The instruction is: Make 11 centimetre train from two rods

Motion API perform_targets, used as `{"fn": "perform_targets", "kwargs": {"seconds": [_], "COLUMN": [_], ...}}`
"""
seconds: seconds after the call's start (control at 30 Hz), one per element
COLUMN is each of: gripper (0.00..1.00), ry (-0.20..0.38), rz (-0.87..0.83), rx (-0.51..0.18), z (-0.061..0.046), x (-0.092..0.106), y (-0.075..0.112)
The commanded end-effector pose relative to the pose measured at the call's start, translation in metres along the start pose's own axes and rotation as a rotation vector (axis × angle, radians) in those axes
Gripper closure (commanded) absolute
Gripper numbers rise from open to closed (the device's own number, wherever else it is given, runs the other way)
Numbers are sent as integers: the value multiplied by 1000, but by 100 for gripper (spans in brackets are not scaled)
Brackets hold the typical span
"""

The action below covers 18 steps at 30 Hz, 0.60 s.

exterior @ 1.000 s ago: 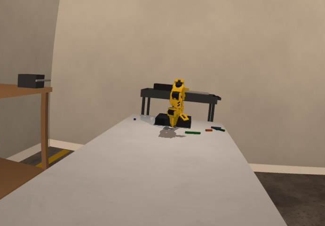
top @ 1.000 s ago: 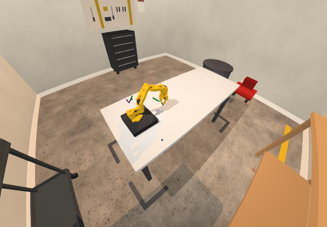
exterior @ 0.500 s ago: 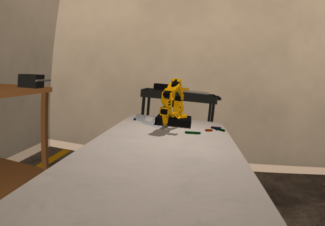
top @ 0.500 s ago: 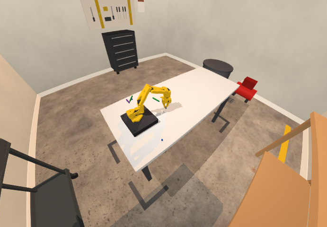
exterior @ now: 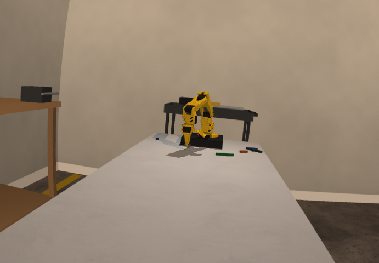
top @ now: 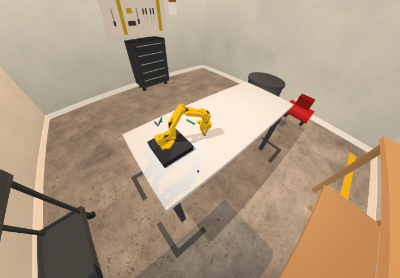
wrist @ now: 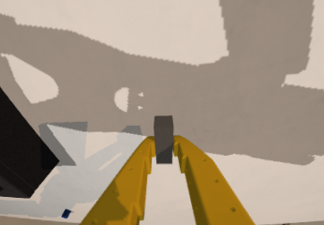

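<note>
White table carries black base, green rod near it, cluster of green, purple, orange rods, lone blue rod.

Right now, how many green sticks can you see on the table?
2. One green rod lies alone beside the arm's gripper. The other green rod lies behind the arm, next to the purple rod. More could be hidden behind the arm.

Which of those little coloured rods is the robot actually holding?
The grey rod, pinched level in the gripper. The green rod and the others lie loose on the table.
</note>
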State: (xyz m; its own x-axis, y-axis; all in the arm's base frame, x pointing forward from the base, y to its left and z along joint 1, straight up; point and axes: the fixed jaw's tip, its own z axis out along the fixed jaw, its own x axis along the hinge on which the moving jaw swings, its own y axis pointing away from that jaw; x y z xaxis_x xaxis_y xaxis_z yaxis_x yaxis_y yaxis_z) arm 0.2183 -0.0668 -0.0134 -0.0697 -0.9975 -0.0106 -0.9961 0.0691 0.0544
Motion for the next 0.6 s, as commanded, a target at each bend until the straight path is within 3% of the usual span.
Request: {"fn": "perform_targets", "kwargs": {"seconds": [0.0,0.53,0.57], "gripper": [100,100,100], "ry": [2,2,15], "rz": [-27,-54,-72], "rx": [19,19,63], "z": [-3,-3,-12], "x": [5,9,11], "y": [0,2,-3]}}
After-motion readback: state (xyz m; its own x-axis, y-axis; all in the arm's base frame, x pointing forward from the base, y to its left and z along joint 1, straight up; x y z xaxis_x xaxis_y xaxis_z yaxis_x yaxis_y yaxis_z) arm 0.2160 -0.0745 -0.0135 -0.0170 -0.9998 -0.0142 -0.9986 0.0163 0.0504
